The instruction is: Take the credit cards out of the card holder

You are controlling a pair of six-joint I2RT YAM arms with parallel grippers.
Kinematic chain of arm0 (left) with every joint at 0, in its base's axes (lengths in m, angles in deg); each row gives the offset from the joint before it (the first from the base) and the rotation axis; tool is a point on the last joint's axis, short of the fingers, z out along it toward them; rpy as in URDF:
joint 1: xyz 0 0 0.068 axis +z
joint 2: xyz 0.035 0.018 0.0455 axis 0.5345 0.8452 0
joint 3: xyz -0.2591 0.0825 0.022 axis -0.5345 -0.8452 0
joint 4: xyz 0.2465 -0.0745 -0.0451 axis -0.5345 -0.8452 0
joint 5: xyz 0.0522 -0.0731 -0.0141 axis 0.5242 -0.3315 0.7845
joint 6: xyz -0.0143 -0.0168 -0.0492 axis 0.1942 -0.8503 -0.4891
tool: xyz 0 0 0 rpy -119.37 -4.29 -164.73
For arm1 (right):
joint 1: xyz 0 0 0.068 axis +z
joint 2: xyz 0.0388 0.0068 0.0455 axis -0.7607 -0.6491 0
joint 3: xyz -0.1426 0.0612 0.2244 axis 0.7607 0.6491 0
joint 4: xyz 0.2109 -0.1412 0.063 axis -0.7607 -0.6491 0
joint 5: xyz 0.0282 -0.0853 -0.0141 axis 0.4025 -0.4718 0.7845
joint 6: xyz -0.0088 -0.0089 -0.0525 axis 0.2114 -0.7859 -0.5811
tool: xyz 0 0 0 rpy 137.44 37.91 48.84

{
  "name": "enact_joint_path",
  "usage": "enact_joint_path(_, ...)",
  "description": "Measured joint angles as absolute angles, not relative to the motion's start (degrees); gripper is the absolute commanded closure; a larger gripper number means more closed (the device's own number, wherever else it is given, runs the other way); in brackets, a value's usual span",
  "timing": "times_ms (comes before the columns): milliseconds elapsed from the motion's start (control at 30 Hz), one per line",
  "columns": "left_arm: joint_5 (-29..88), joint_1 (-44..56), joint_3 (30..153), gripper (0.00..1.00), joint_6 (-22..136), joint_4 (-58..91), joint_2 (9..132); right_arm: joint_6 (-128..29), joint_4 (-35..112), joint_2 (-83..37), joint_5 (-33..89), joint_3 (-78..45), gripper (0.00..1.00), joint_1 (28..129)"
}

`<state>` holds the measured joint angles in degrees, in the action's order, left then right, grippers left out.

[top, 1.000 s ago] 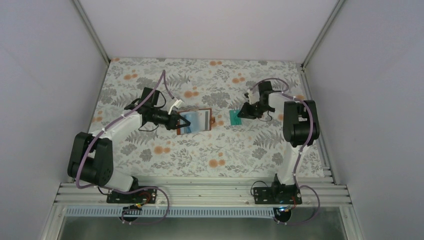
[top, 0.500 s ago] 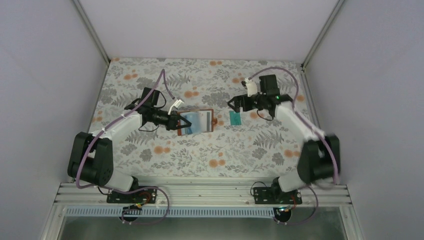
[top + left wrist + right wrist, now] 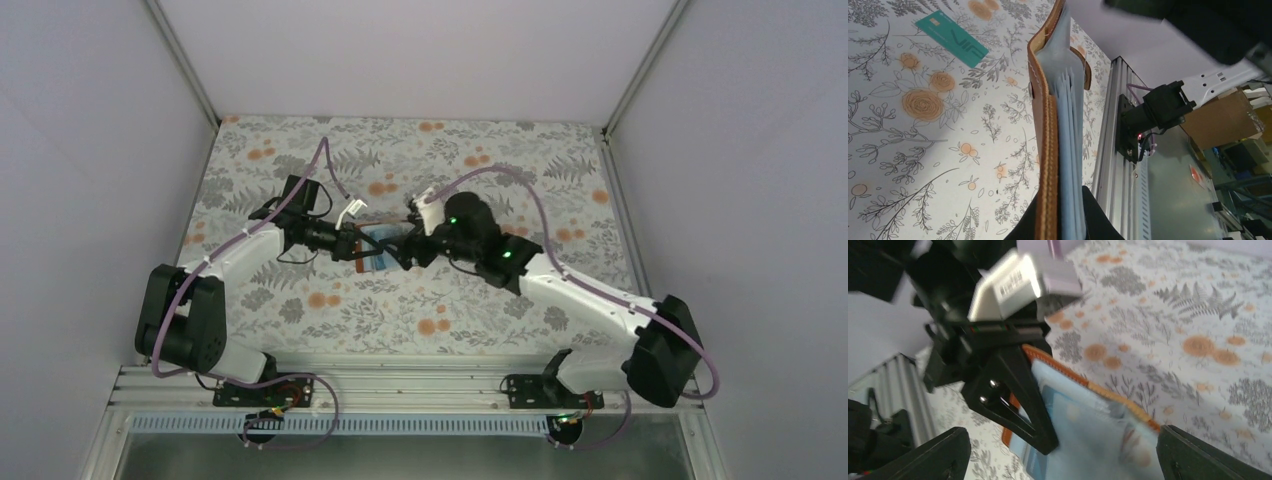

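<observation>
Holder [image 3: 1048,130] clamped on edge in left gripper [image 3: 351,243], well above table [image 3: 923,155]. Right gripper [image 3: 1063,435] close before its pockets, jaws wide apart. Teal card [image 3: 951,38] flat on table beyond.

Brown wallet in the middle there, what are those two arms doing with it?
The left gripper clamps one end of the card holder, a brown wallet with pale blue pockets. The right gripper hovers open close to those pockets, holding nothing. One teal-green card lies flat on the table nearby, out of the wallet; more seem tucked inside.
</observation>
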<state>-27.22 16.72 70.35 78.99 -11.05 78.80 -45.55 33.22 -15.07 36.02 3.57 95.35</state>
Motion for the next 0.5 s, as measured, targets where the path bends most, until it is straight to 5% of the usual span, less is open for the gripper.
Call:
enact_joint_path(267, -27.8, 16.8, 70.4, 0.98, 78.8, -11.0, 78.8, -43.1, 29.9, -25.1, 19.0, 3.5, 0.08, 103.2)
enact_joint_path(333, -26.8, 17.1, 70.3, 0.97, 78.9, -11.1, 78.8, -42.5, 30.1, -26.7, 17.2, 3.5, 0.16, 103.9)
enact_joint_path(500, -26.6, 17.5, 70.2, 0.97, 79.1, -10.5, 78.8, -42.1, 30.6, -26.8, 15.6, 3.5, 0.56, 105.0)
